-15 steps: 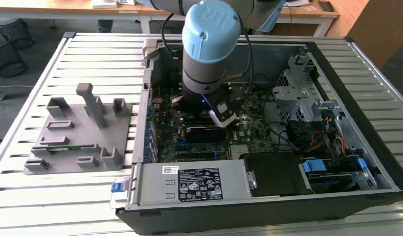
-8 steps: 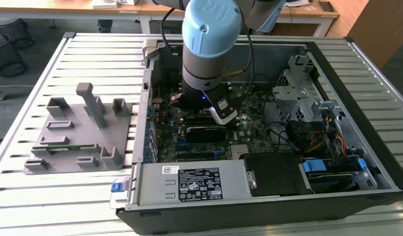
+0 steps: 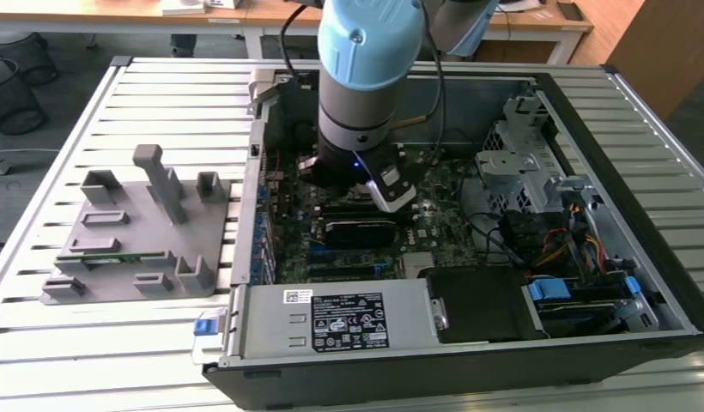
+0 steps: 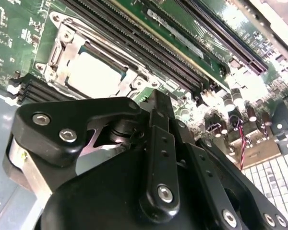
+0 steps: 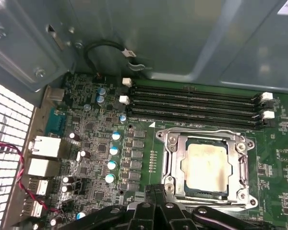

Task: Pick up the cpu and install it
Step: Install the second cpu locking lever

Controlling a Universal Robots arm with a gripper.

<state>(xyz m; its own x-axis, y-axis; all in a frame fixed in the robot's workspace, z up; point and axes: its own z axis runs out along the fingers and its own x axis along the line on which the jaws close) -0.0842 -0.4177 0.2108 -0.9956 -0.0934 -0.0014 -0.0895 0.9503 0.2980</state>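
The gripper (image 5: 156, 199), clenched on nothing, hovers just beside the one cpu (image 5: 205, 166), which sits in its socket frame (image 5: 170, 143) beside four memory slots (image 5: 192, 103). The exterior view adds a grey parts tray (image 3: 135, 249) outside the computer case (image 3: 627, 112).

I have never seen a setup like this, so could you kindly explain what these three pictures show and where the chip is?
The blue and grey column in the exterior view is a robot arm, reaching down into an open computer case that lies on a slatted table. Beside the case on that table sits a grey parts holder. The two wrist views come from cameras riding on the arm, looking past its black end effector at the green motherboard. The cpu, a silvery square chip, already sits in its metal socket frame, next to the long black memory slots. The end effector holds nothing that I can see.
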